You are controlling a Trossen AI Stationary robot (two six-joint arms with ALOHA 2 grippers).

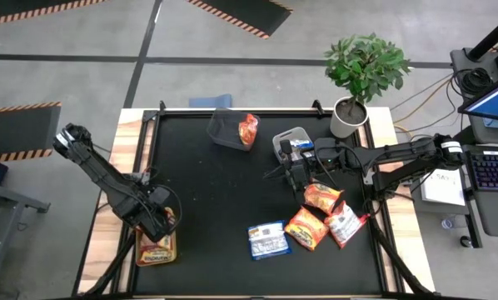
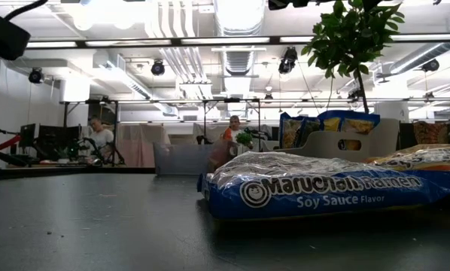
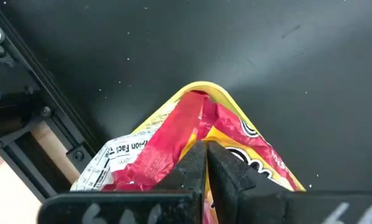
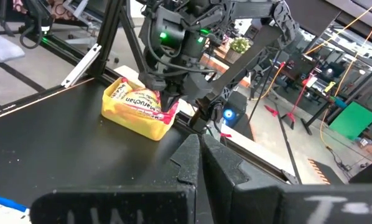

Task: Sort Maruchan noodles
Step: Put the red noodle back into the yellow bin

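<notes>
Nearest the low camera lies a blue crinkly plastic Soy Sauce ramen packet (image 2: 326, 192). Toward seven o'clock, the left gripper (image 1: 159, 236) hangs clenched over the yellow-green bin's red packet (image 3: 173, 140). Centrally, the right gripper (image 1: 289, 173) is clenched, empty.

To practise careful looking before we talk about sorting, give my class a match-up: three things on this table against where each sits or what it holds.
Things:
1 potted plant
2 yellow bin
3 blue soy sauce packet

Descriptions:
A lies loose on the black mat
B stands at a corner of the table
C holds a red packet

Pairs: 1-B, 2-C, 3-A
</notes>
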